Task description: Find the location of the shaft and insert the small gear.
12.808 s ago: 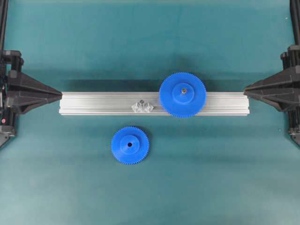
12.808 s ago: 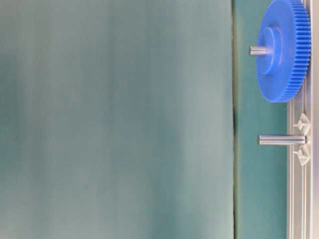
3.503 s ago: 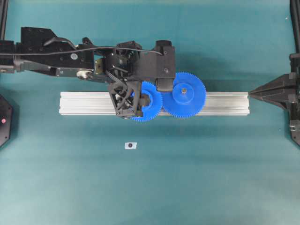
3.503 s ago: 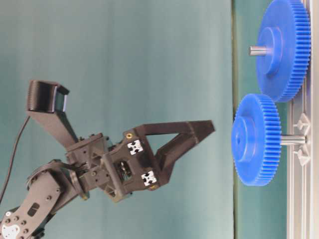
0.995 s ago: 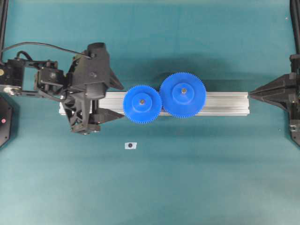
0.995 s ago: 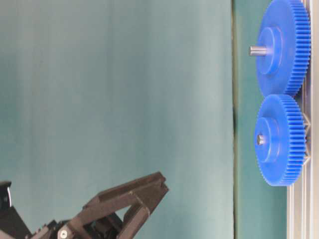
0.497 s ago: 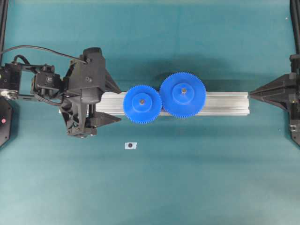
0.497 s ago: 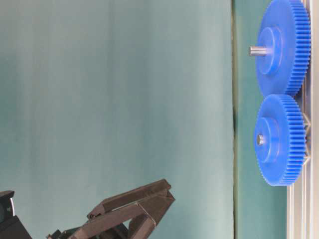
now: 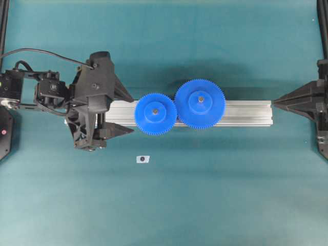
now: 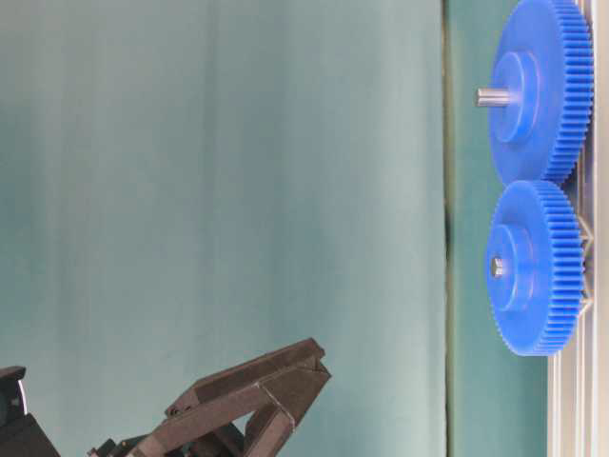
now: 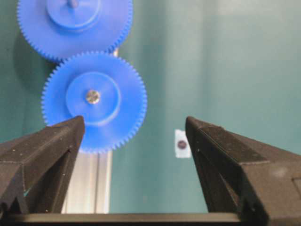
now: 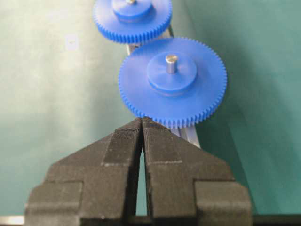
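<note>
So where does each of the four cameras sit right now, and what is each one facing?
Overhead: straight above; rail, both gears, open left gripper, right gripper.
Table-level: low, turned sideways; small gear seated on shaft; left gripper fingers.
Left wrist: between open fingers, toward small gear.
Right wrist: past shut fingers, along rail toward large gear.
All four views share both gears.

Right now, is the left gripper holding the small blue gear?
No. The left gripper hangs open and empty, while the small gear sits alone on its shaft.
</note>
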